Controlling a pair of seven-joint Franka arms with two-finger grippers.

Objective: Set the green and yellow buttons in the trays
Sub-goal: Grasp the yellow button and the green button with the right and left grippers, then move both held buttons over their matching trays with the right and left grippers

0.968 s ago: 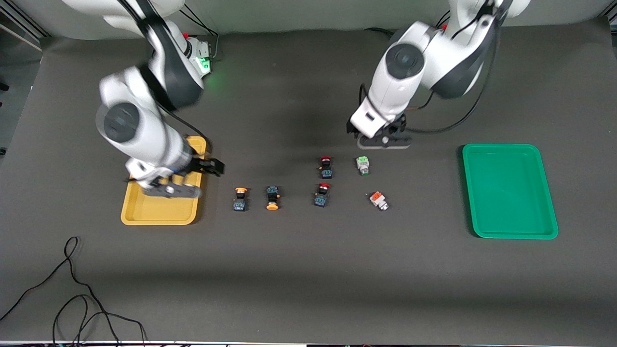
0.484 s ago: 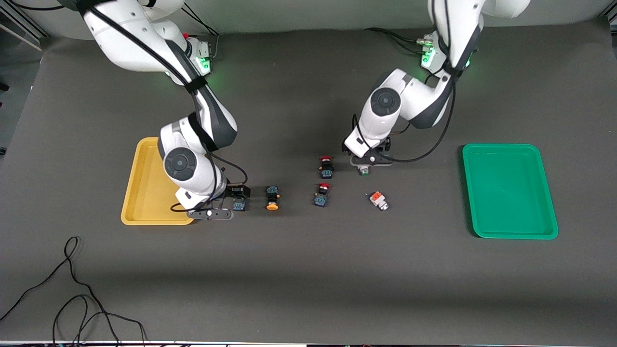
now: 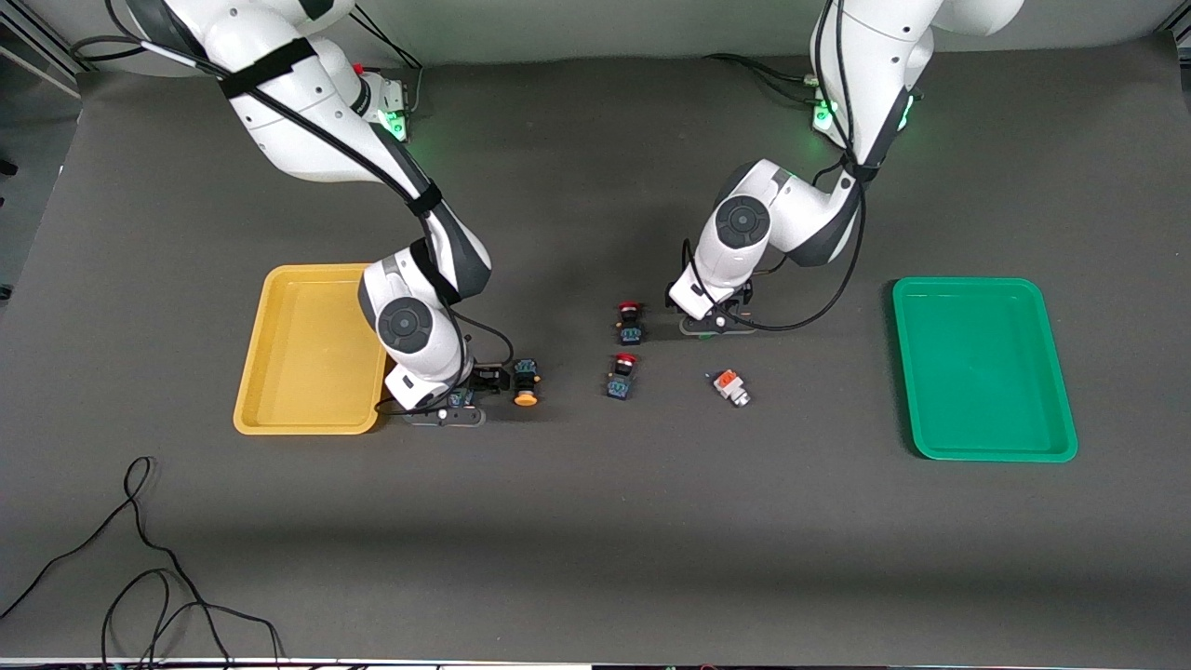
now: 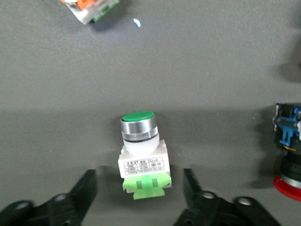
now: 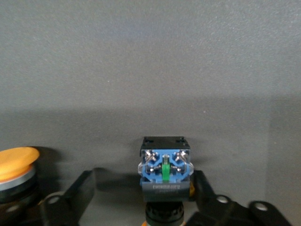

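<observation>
We see the dark table [image 3: 595,540] with a tray at each end, so that each arm has a drop-off close to its own base: the yellow tray [image 3: 307,358] at the right arm's end and the green tray [image 3: 986,372] at the left arm's end, both with nothing in them yet. The buttons lie in the stretch between them. The right gripper [image 3: 458,400] is down just beside the yellow tray, its fingers [image 5: 87,186] apart and set to either side of the yellow button's black-blue body [image 5: 165,169]; one finger looks very near it, though we cannot be sure of contact. The left gripper [image 3: 712,321] is low over the green button [image 4: 141,155], fingers [image 4: 84,188] spread with clear gaps to either side, placed to pinch the pale body. The second yellow button [image 3: 526,383], the orange-and-white button [image 3: 730,386] and two red buttons [image 3: 630,321] [image 3: 622,375] lie untouched.
</observation>
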